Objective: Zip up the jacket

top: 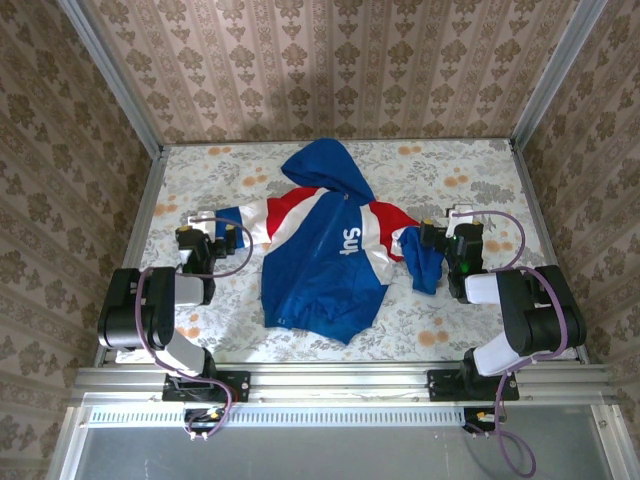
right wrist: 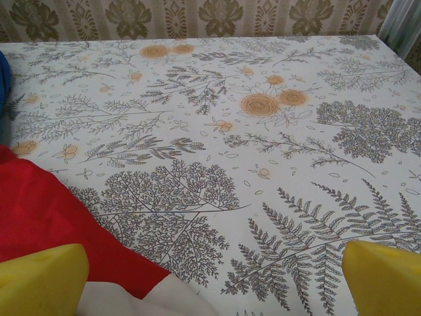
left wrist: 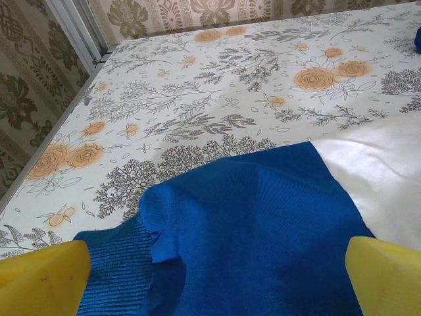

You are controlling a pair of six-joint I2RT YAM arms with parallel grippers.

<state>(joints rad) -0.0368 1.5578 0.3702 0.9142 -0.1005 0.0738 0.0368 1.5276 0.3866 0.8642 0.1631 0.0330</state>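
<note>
Top external view: the jacket is lying flat on the counter, hood far, hem near. The left end effector and right end effector are gaping wide at the jacket's sleeve ends — neither looking nearer its middle.

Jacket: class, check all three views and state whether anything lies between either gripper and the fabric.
Nothing visible does. The left gripper sits open over the jacket at its blue cuff, the right gripper open over its red sleeve band; no other object lies between.
</note>
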